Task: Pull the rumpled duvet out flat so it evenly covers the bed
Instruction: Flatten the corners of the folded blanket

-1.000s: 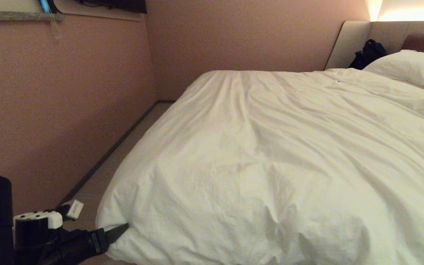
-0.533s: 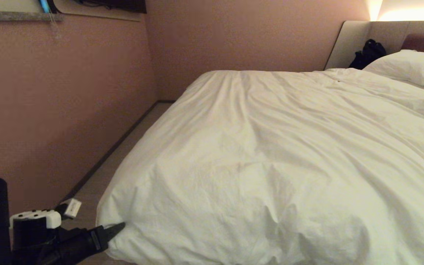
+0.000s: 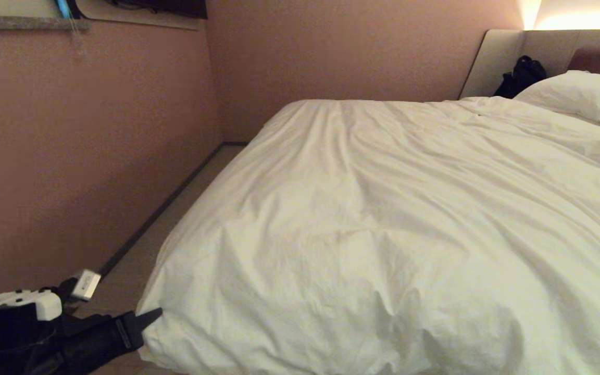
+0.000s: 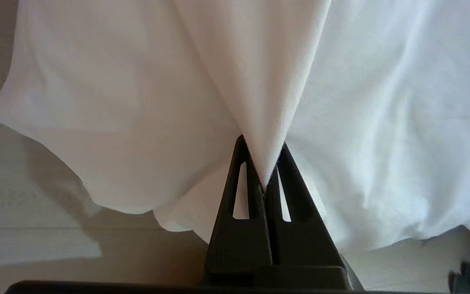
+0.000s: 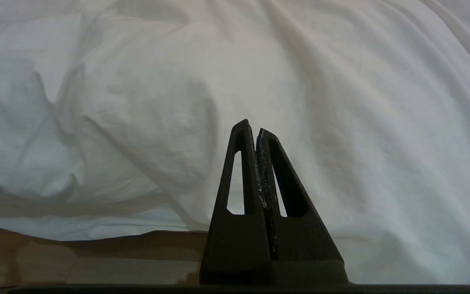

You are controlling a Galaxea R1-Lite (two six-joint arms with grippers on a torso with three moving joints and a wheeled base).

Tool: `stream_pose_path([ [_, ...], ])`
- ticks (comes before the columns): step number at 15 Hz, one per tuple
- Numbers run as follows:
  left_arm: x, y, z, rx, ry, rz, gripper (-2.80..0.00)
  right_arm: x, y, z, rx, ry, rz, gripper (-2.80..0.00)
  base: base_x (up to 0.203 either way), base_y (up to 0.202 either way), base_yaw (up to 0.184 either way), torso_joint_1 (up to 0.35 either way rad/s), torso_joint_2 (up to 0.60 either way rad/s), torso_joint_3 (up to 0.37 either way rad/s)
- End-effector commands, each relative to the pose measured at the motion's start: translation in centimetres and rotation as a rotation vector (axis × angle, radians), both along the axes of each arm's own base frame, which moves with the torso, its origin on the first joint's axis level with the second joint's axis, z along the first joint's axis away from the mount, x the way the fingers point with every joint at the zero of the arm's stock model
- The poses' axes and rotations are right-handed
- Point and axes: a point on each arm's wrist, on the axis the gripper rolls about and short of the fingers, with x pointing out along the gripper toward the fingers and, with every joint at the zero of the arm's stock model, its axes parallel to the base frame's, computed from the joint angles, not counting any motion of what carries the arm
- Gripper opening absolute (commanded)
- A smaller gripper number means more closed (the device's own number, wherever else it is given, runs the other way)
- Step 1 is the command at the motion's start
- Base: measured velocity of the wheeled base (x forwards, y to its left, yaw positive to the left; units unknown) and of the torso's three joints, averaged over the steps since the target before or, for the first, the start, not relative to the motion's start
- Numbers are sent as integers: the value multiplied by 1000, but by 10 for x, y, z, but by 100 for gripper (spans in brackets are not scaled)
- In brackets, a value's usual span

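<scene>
The white creased duvet (image 3: pixel 394 224) lies spread over the bed, whose beige headboard (image 3: pixel 534 52) shows at the far right. My left gripper (image 3: pixel 155 314) is at the duvet's near left corner, low by the floor, shut on a pinched fold of the duvet (image 4: pixel 259 102). In the left wrist view the cloth runs taut from between the left gripper (image 4: pixel 263 145). My right gripper (image 5: pixel 253 126) is shut with nothing in it, hanging before the duvet's (image 5: pixel 300 81) near side; it is outside the head view.
A pink wall (image 3: pixel 86 156) runs close along the bed's left side, leaving a narrow strip of floor (image 3: pixel 175 208). A white pillow (image 3: pixel 581 96) and a black bag (image 3: pixel 521 75) lie by the headboard. A shelf (image 3: pixel 24 22) hangs on the wall, upper left.
My left gripper has closed on the duvet's corner fold and is a little higher than before. The right gripper has not moved.
</scene>
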Motion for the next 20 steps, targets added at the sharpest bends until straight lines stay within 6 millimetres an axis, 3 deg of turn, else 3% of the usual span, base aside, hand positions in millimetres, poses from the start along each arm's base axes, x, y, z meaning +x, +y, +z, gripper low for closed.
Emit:
stream_pose_path([
  [1,-3,0,9,-8,-44,0,-280,0,0,0,0,-2,1,-280,0,0,0,0,0,0],
  [6,-12,1,24,-12,-84,23,-280,0,0,0,0,-1,1,-280,0,0,0,0,0,0],
  [14,-36,34,61,86,-307,234,-280,0,0,0,0,-1,2,-280,0,0,0,0,0,0],
  [20,-69,28,109,126,-516,249,-280,0,0,0,0,-1,1,-280,0,0,0,0,0,0],
])
